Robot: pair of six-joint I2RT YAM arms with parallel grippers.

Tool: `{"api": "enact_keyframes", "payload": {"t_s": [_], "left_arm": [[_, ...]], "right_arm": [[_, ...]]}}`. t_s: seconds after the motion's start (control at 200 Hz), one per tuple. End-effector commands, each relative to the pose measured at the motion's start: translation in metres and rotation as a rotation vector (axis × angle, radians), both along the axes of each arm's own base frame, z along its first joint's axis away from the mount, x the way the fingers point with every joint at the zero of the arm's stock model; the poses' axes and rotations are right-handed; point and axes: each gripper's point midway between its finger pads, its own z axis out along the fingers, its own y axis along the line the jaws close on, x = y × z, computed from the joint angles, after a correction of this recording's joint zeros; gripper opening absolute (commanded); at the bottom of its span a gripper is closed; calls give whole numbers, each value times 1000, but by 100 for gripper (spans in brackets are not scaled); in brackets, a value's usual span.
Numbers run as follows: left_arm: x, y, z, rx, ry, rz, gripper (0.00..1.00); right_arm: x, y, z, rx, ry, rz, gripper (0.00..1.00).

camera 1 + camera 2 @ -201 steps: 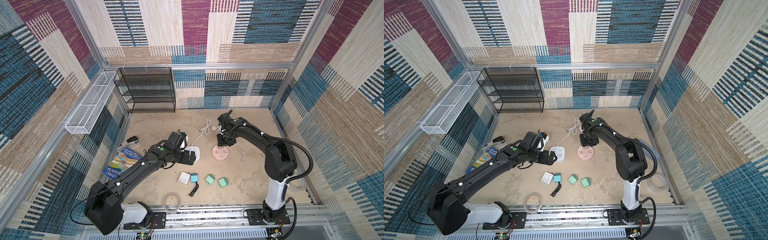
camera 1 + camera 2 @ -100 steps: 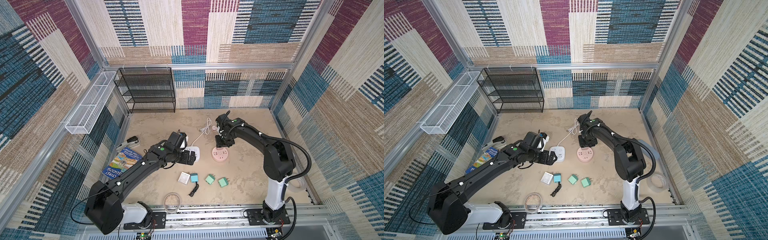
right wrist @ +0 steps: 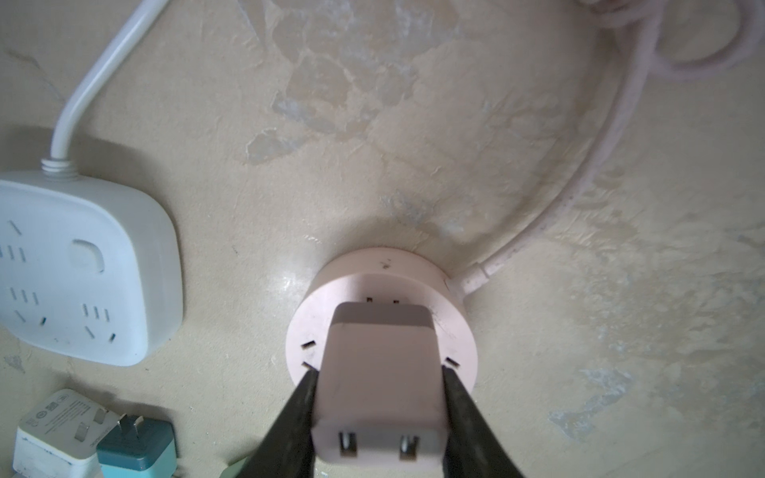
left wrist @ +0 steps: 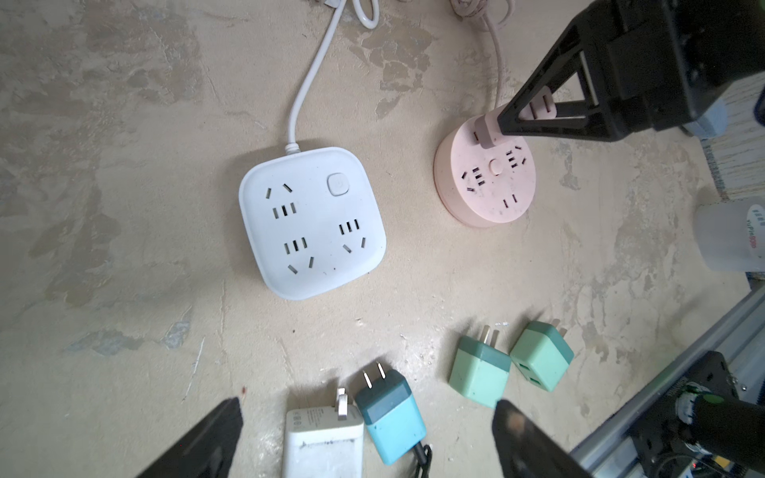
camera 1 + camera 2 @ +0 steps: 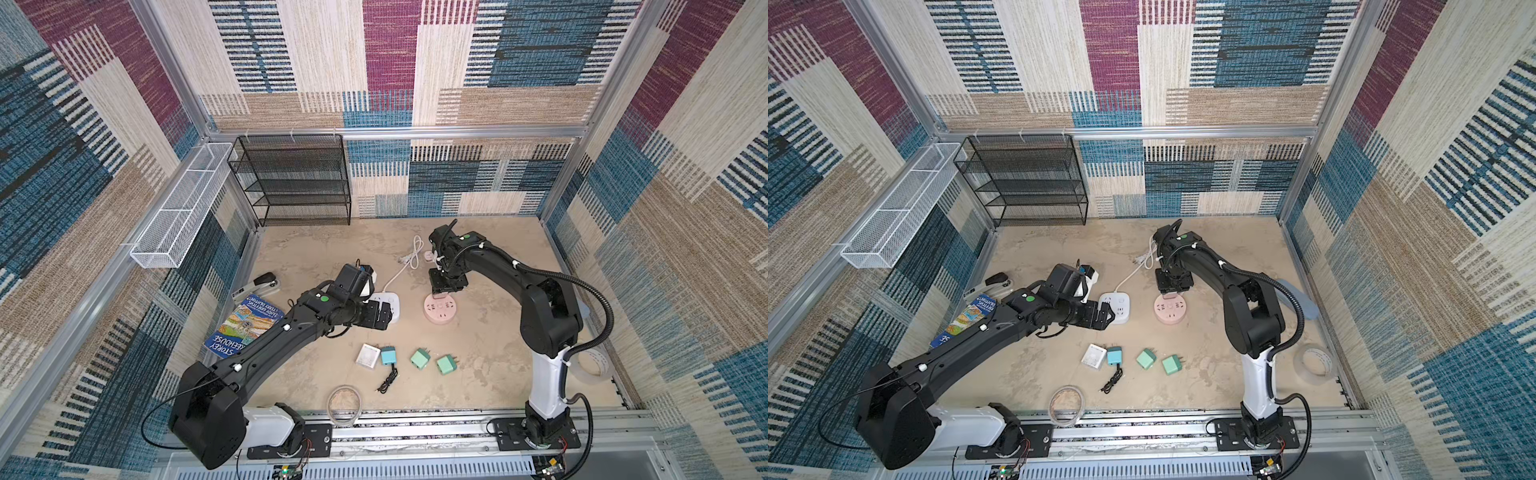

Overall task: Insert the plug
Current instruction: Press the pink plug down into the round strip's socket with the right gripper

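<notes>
My right gripper [image 3: 379,374] is shut on a pale pink plug [image 3: 381,343], one finger on each side of it. The plug's front end rests on top of the round pink power strip [image 3: 372,269], at a pair of slots near its rim. How deep the prongs sit is hidden. Both top views show the plug [image 5: 441,296] [image 5: 1169,296] under the right gripper [image 5: 445,286] [image 5: 1173,284], over the round strip [image 5: 440,311] [image 5: 1170,312]. My left gripper [image 5: 380,314] [image 4: 368,414] hangs open and empty beside the white square power strip [image 5: 392,301] [image 4: 312,223].
Near the front lie a white charger [image 5: 368,355], a blue plug [image 5: 388,355] with a black cable, and two green plugs [image 5: 419,358] [image 5: 446,365]. A book [image 5: 245,324] and stapler [image 5: 257,284] lie left. A tape roll [image 5: 592,365] lies right, a black mesh shelf [image 5: 299,178] stands behind.
My right gripper has shifted slightly to the left with the plug, over the round strip. The left arm has not moved.
</notes>
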Motion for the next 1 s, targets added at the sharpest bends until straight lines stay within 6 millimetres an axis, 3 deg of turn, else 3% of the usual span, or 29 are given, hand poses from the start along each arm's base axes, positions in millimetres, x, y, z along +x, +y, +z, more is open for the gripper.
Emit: {"api": "enact_keyframes", "payload": {"t_s": [0.0, 0.26, 0.506, 0.716, 0.831, 0.992], "left_arm": [[0, -2, 1, -11, -5, -7, 99], [0, 0, 2, -8, -15, -3, 99], [0, -1, 1, -9, -12, -4, 99], [2, 0, -1, -3, -12, -1, 99], [5, 3, 2, 10, -29, 18, 99], [11, 15, 9, 40, -76, 78, 99]], "right_arm": [[5, -1, -14, -29, 8, 16, 0], [8, 2, -20, -26, 20, 21, 0], [7, 3, -39, -31, 47, 24, 0], [10, 3, -40, -34, 30, 22, 0], [17, -1, -32, -53, -14, 2, 0], [36, -15, -4, -68, -133, -68, 0]]}}
